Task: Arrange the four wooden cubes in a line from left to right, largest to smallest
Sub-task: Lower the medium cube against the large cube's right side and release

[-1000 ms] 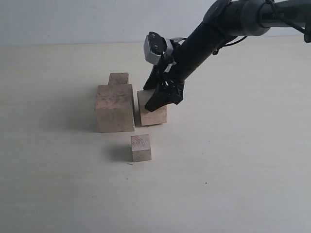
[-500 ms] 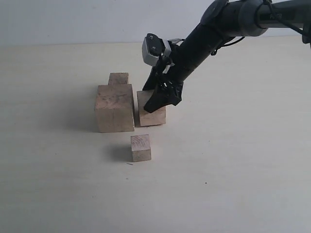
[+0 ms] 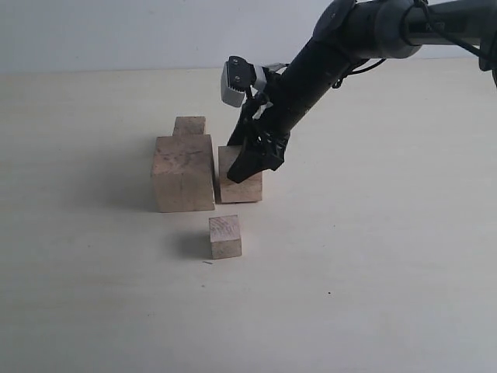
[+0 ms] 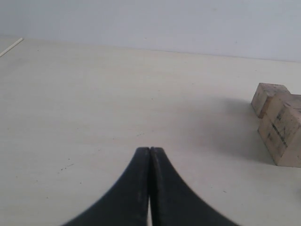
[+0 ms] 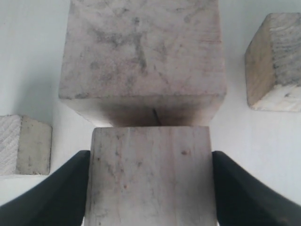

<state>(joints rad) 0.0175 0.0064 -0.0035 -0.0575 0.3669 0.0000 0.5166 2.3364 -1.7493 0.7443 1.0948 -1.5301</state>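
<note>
Exterior view has the right gripper (image 3: 247, 167) coming down at a slant from the upper right and clamped on the second cube (image 3: 239, 177), one finger on each side face. The right wrist view confirms it: the dark fingers (image 5: 61, 188) press both flanks of that cube with no gap showing. That hold looks chosen to slide or set the cube squarely against its neighbour without twisting it.

The big cube (image 3: 183, 172) stands left of centre on the table (image 3: 373, 256), and the second cube sits just to its right, so close that I cannot tell whether the faces touch. This placement fits the task: largest at the left, next size beside it, front faces roughly in one row. Whether the held cube rests fully on the table cannot be told.

Two small cubes are out of line. The back cube (image 3: 189, 125) sits behind the big one, close against it. The front cube (image 3: 225, 237) stands alone below the pair in the frame, apart from both. Which of them is smaller is hard to judge here.

The left gripper (image 4: 149, 155) has its fingers pressed together on nothing, over bare table well away from the cubes, probably parked clear of the work.

I judge the row about half built.
</note>
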